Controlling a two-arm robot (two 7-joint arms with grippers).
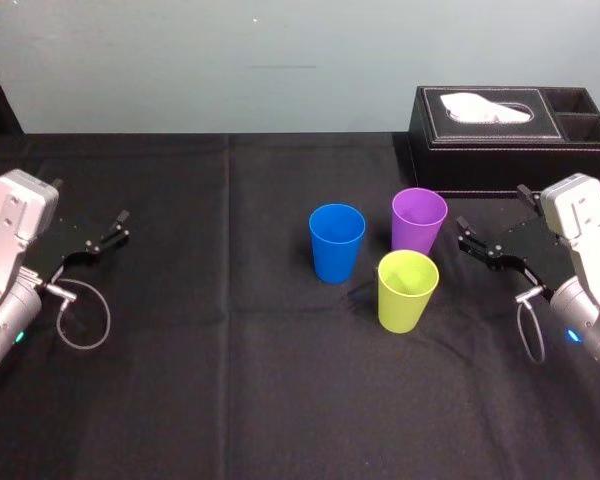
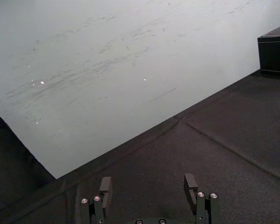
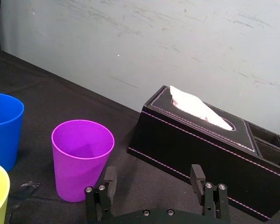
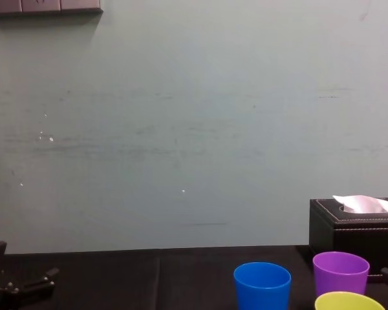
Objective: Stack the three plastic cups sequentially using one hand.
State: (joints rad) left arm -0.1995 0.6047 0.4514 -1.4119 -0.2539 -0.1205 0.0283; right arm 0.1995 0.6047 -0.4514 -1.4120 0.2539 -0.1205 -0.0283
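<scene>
A black tissue box (image 1: 510, 135) was set at the far right of the tabletop (image 1: 230, 380), just behind the purple cup (image 1: 419, 221). The smooth, tapered cups were stood upright, close but apart: the blue cup (image 1: 337, 243) to the left and the yellow-green cup (image 1: 407, 291) nearest. The right pincer (image 3: 152, 175) was held wide and empty near the purple cup. The left pincer (image 2: 148, 179), likewise spread, was parked well apart.

Chest view's edges crop the yellow-green cup (image 4: 346, 302) — and (rightward) the tissue box (image 4: 352, 227).
</scene>
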